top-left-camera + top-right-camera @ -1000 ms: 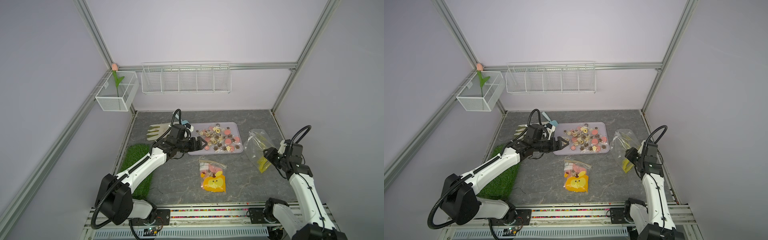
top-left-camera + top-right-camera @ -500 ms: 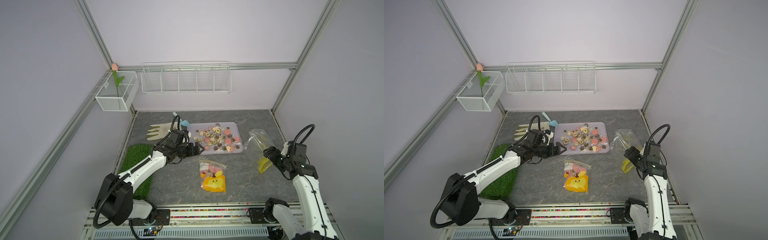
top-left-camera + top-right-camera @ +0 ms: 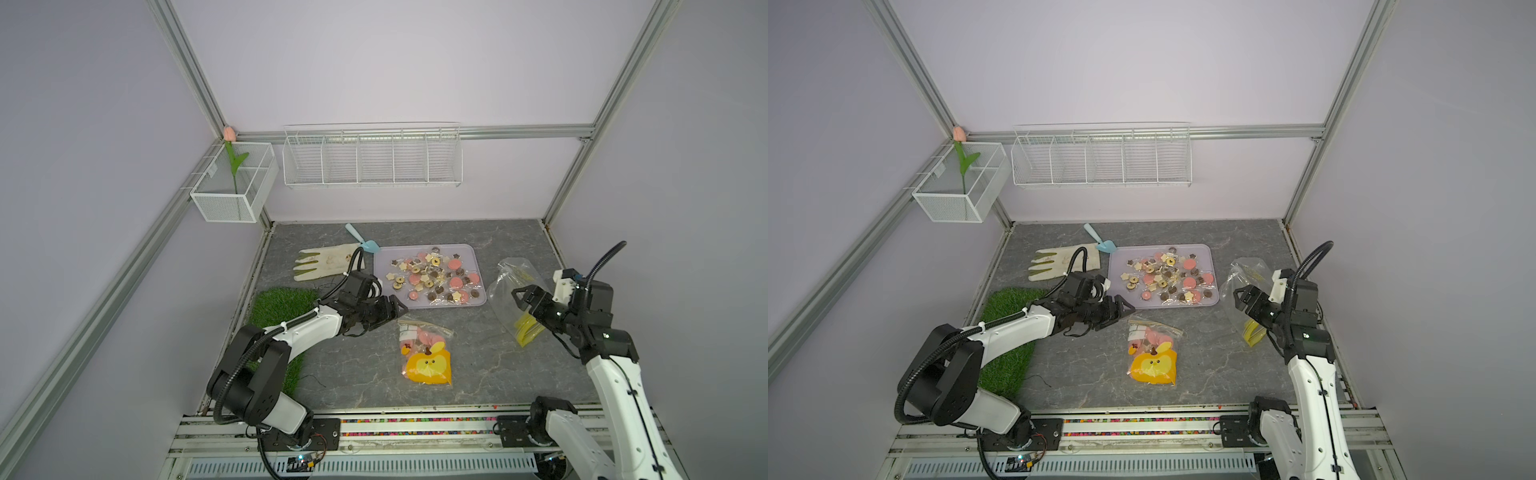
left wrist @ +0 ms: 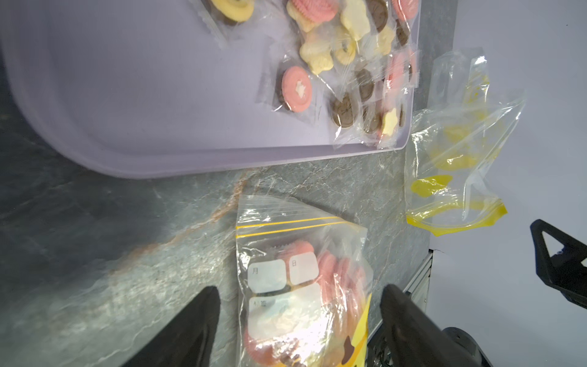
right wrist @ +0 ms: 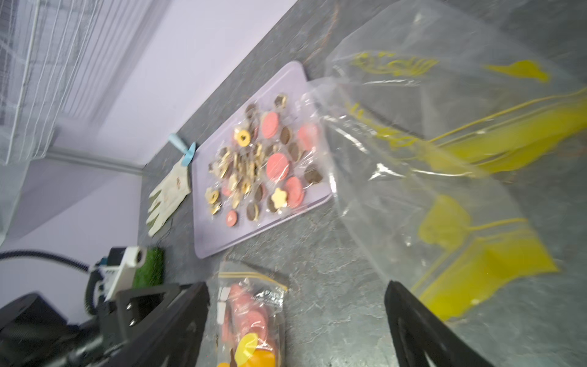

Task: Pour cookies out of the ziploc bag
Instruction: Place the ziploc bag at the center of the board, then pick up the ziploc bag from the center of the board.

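The left arm reached low across the desk (image 3: 478, 365) from the near left. Its pincer (image 3: 395, 306) was spread and held nothing, hovering just off the tray's (image 3: 384, 257) near left corner and just above the sealed end of a filled bag (image 3: 424, 353). In the left wrist view that bag (image 4: 301, 286) lay on the desk below the two dark fingers (image 4: 190, 333), with pink discs inside.

The right arm rose from the near right with its elbow bent. Its pincer (image 3: 524, 298) was also spread and empty, hanging over a crumpled empty bag (image 3: 500, 291) with a yellow zip strip. That bag lay on the desk just right of the tray.

The cookies (image 3: 434, 276) lay scattered over the right two thirds of the lilac tray: pink discs, cream stars and rings, and dark brown pieces, many in clear wrappers.

A pale glove (image 3: 324, 264) and a blue scoop (image 3: 365, 245) lay left of the tray. A grass mat (image 3: 282, 303) lay under the left arm.
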